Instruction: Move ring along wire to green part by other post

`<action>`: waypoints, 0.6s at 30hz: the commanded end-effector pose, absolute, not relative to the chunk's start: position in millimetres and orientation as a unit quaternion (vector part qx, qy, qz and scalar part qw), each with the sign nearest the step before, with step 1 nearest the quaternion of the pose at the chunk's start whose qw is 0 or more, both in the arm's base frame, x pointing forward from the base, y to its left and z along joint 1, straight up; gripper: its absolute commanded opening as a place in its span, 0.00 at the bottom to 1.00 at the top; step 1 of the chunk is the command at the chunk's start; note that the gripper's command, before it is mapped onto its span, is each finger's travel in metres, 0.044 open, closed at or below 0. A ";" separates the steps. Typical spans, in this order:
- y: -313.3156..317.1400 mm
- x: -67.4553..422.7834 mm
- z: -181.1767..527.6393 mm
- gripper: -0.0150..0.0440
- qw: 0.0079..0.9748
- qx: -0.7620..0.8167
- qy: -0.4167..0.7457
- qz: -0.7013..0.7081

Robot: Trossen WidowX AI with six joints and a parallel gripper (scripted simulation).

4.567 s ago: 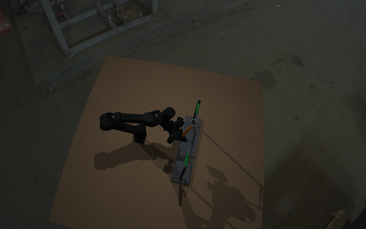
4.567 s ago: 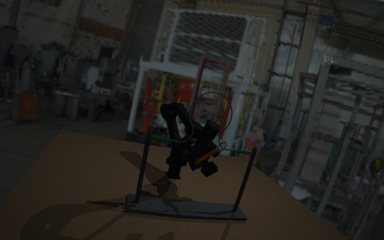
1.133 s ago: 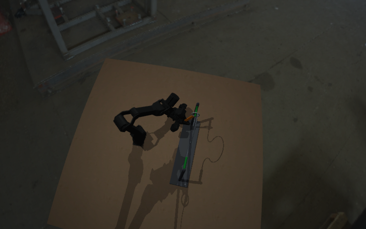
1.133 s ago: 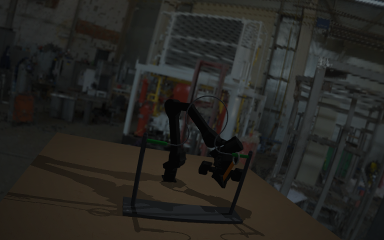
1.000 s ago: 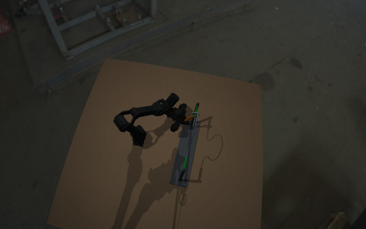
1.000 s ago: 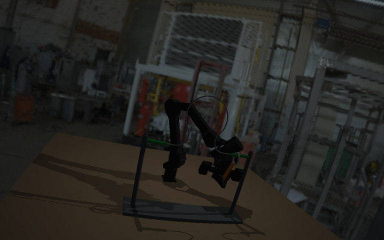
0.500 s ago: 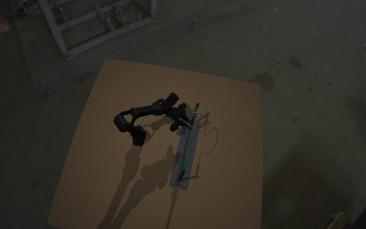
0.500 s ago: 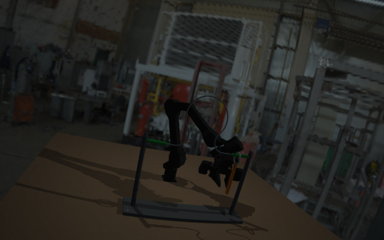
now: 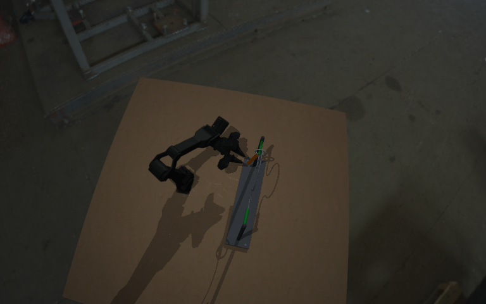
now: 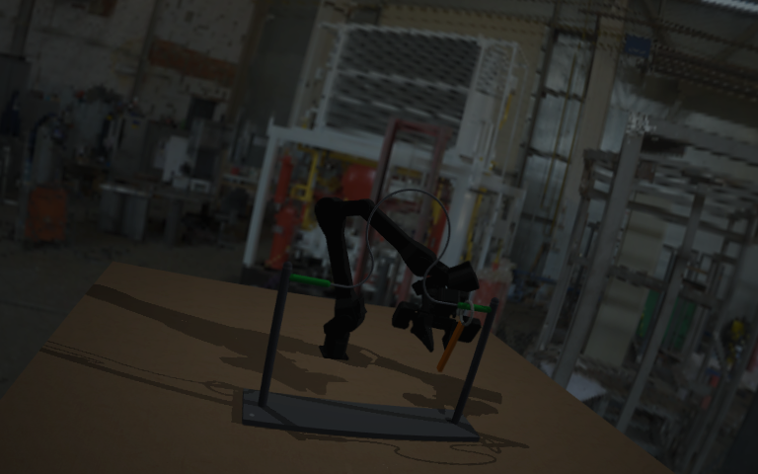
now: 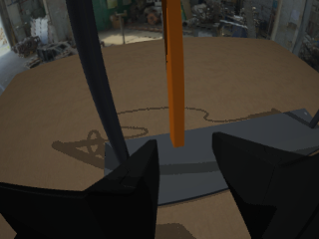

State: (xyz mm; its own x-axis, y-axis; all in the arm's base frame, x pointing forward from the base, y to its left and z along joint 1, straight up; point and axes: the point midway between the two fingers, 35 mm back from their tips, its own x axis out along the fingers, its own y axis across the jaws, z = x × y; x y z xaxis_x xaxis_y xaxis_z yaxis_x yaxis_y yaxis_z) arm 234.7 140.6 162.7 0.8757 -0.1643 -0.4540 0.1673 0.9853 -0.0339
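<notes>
The ring (image 9: pixel 264 152) (image 10: pixel 473 314) hangs around the wire at the green part (image 9: pixel 261 143) (image 10: pixel 483 308) beside the right post (image 10: pixel 475 362) (image 11: pixel 95 75) in the exterior view. Its orange handle (image 9: pixel 252 159) (image 10: pixel 450 346) (image 11: pixel 175 75) slants down toward the arm. My gripper (image 9: pixel 245 161) (image 10: pixel 440 348) (image 11: pixel 184 143) is partly open and empty. In the wrist view the handle's lower end shows beyond the fingertips, between them; contact is not visible. The other green part (image 9: pixel 246 216) (image 10: pixel 310 280) adjoins the far post (image 9: pixel 241 232) (image 10: pixel 273 341).
The thin grey wire (image 10: pixel 448 223) bends up in a tall loop between the green parts, in front of the arm in the exterior view. The grey base plate (image 9: pixel 247 182) (image 10: pixel 357 416) (image 11: pixel 259 134) carries both posts and lies on the brown table (image 9: pixel 304 215) (image 10: pixel 167 335).
</notes>
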 end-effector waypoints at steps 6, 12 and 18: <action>139.9 232.3 164.1 0.53 0.968 0.004 0.233 -0.088; 139.9 232.3 164.1 0.53 0.968 0.004 0.233 -0.088; 142.1 225.9 166.5 0.61 0.968 0.003 0.236 -0.087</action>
State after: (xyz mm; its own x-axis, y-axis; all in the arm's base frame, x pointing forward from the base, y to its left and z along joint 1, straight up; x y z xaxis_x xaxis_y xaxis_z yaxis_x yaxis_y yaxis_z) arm 231.2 140.1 164.1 0.8744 -0.1678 -0.4552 0.1701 0.9848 -0.0363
